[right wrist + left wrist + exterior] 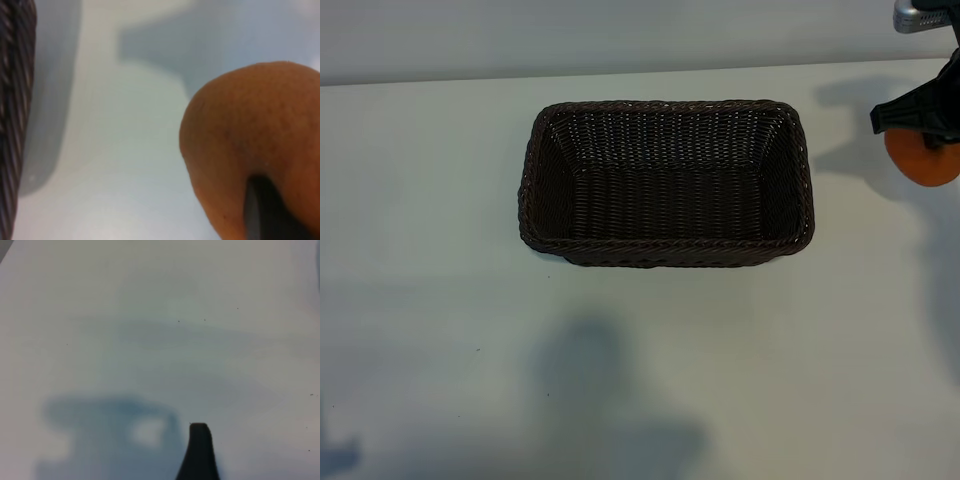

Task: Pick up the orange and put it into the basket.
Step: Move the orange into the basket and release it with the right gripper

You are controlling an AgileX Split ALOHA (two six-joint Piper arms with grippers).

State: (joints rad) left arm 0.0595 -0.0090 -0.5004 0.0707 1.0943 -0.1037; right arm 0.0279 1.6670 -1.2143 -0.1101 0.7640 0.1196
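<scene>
The dark brown woven basket point(665, 243) stands in the middle of the table with nothing in it. The orange point(923, 162) is at the far right edge of the exterior view, to the right of the basket and outside it. My right gripper point(926, 122) comes down onto it from above and is shut on it. In the right wrist view the orange point(250, 135) fills the near side, and one dark finger point(266, 212) presses into its skin. The basket's wall point(12, 100) shows at that view's edge. One fingertip point(199, 440) of my left gripper hangs over bare table.
The white table point(430, 330) spreads wide around the basket. Shadows of the arms fall on it in front of the basket and near the orange. The back edge of the table runs just behind the basket.
</scene>
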